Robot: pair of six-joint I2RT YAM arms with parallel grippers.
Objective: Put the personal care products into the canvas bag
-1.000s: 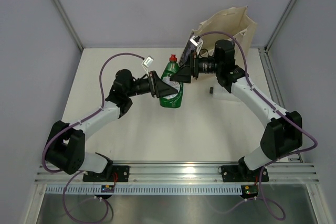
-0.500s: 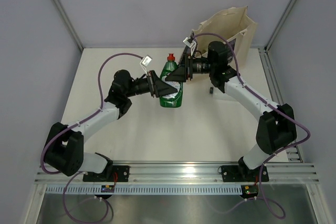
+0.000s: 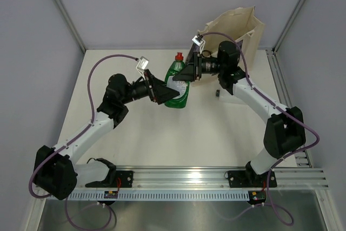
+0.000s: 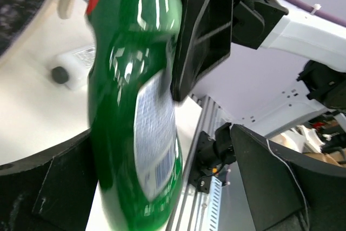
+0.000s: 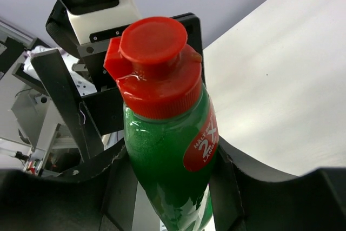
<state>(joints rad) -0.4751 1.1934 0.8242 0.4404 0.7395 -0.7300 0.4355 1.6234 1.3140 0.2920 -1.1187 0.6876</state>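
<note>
Right gripper [image 3: 186, 73] tight on green bottle [image 3: 178, 88]

The bottle [image 4: 135, 96] is glossy, see-through green plastic that catches bright highlights, with a smooth red plastic cap [image 5: 154, 66] and a label [image 4: 157, 133] that looks like printed paper or film, though it is too blurred to be sure. The bag [image 3: 238, 22] is matt cream cloth with a plain woven look, softly creased. The table [image 3: 216, 128] is a smooth matt white surface, and the rail [image 3: 184, 176] along its near edge is bare brushed metal.
</note>
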